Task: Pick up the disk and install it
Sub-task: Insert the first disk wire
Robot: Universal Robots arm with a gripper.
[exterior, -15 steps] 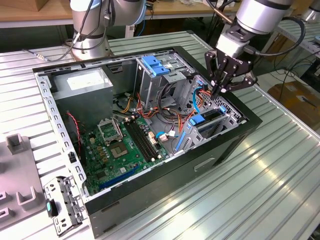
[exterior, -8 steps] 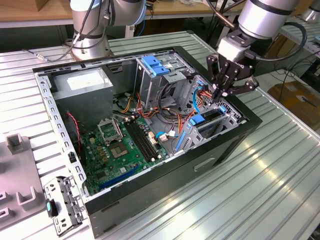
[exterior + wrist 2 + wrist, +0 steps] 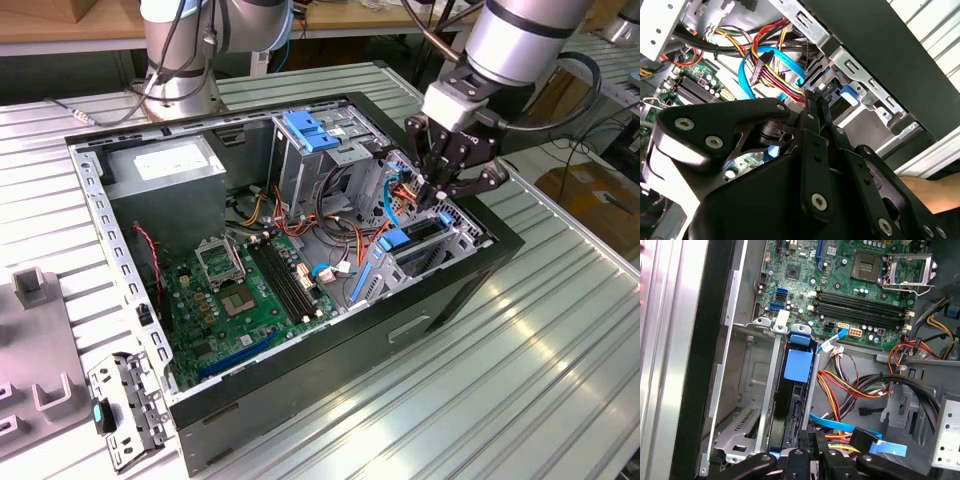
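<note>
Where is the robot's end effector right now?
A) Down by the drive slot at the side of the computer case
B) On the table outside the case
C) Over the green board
A: in the exterior view the end effector hangs inside the open computer case, over the disk standing in its slot.

Disk [image 3: 790, 405] seen on edge w/ blue plastic rails, seated upright in metal drive bay [image 3: 747, 390] by case wall, blue tab at top, label hidden.
</note>
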